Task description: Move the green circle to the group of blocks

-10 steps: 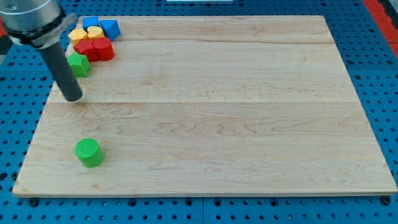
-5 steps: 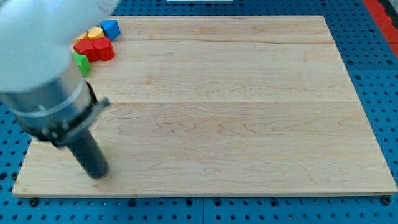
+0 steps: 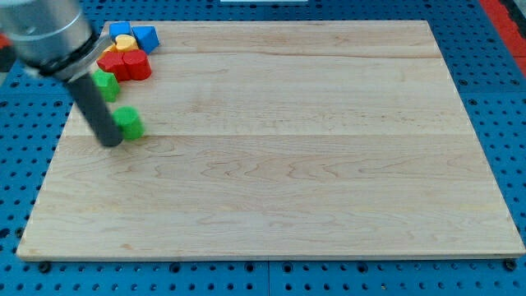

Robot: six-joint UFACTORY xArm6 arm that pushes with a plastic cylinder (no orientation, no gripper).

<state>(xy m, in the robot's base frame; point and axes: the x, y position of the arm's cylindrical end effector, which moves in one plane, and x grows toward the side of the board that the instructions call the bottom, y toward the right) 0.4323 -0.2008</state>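
The green circle (image 3: 129, 122) lies on the wooden board (image 3: 288, 140) near its upper left. My tip (image 3: 110, 140) touches its left lower side. The group of blocks sits just above, at the board's top left corner: a green block (image 3: 105, 84), red blocks (image 3: 126, 66), two yellow blocks (image 3: 123, 43) and two blue blocks (image 3: 145, 37). The rod and arm hide part of the group's left side. The green circle is a short gap below the green block, not touching it.
A blue perforated table (image 3: 493, 123) surrounds the board on all sides. The board's left edge is close to the tip.
The tip swung down to the board's lower left, then back up. The green circle has moved from the lower left up to just below the group.
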